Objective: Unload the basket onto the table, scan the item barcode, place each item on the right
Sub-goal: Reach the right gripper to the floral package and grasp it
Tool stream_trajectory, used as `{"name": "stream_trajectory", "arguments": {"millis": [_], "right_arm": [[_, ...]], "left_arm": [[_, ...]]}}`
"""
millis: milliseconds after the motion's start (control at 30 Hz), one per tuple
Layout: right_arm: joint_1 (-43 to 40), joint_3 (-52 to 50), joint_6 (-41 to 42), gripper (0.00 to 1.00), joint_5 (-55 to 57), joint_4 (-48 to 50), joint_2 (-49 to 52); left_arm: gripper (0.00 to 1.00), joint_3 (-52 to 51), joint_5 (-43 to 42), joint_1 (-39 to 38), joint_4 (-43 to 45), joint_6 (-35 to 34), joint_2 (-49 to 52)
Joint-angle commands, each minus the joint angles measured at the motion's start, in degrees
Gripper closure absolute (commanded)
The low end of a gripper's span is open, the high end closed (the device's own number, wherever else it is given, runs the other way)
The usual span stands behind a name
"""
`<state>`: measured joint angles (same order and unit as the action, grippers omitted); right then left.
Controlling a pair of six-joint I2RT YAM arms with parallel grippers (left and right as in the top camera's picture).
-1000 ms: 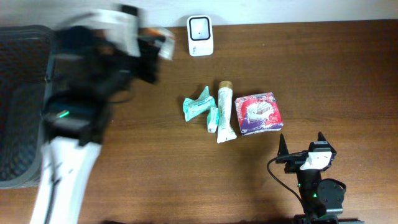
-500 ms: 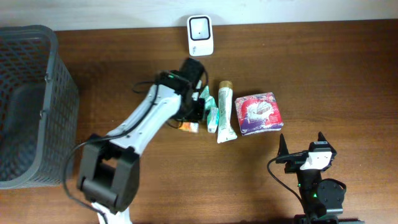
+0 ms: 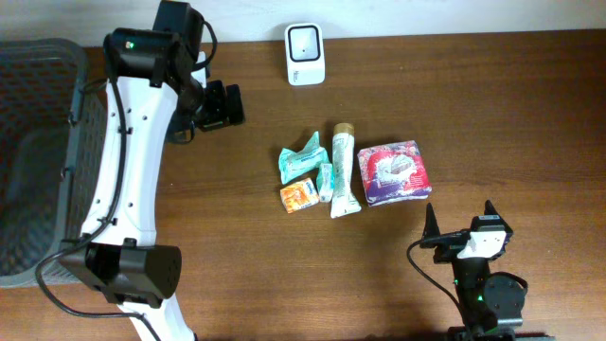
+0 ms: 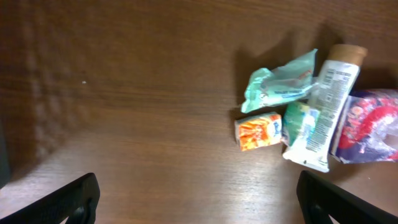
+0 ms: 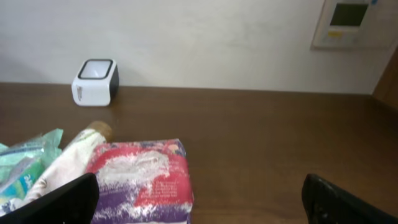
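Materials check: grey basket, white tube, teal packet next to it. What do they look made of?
Basket: looks like moulded plastic, matt dark grey; regular open mesh walls suggest it.
Tube: probably soft plastic or laminate, white, printed, tan cap; the far end is pressed flat.
Teal packet: thin plastic film, slightly glossy, judging by its crinkles and pinched ends.

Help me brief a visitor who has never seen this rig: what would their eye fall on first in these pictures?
The tall white left arm stretching up the table's left side, beside a grey mesh basket. Then the bright cluster at the table's centre: a teal packet, a white tube, a small orange packet and a red-and-purple pack, with the white scanner at the far edge behind them.
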<state>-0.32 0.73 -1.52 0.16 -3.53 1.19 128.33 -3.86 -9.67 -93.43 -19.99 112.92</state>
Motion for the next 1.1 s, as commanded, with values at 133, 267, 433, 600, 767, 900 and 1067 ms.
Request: {"name": "stream_trajectory", "arguments": {"millis": [133,267,433,600,767,900,1067], "right_arm": [[0.4,-0.4,14.5,0.01,-43.4,11.7,-0.3],[0.3,-0.1,14.4,0.01,-37.1,40.5,-0.3],[0.3,25.0,-6.7,0.01,-20.4,23.5,11.2],[0.3,72.8,-13.2,0.01,-20.0,-31.8,51.8],[0.3,94.2,-13.0,0.01,-32.7,-59.6,76.2],[0.1,94.2,-8.7,0.01,-25.4,-62.0,85.9],[-8.1,93.8,3.8,0.01,-8.9,-62.2,91.9]], "left_arm": [[0.01,0.3,1.3,0.1,1.8,-0.1,0.1],[0.01,0.3,1.3,0.1,1.8,-0.1,0.1],[0.01,0.3,1.3,0.1,1.8,-0.1,0.1],[0.01,0.3,1.3,0.1,1.8,-0.1,0.1],[0.01,0.3,1.3,0.1,1.8,-0.1,0.1],[0.01,0.3,1.3,0.1,1.8,-0.1,0.1],[0.01,0.3,1.3,0.1,1.8,-0.1,0.1]]}}
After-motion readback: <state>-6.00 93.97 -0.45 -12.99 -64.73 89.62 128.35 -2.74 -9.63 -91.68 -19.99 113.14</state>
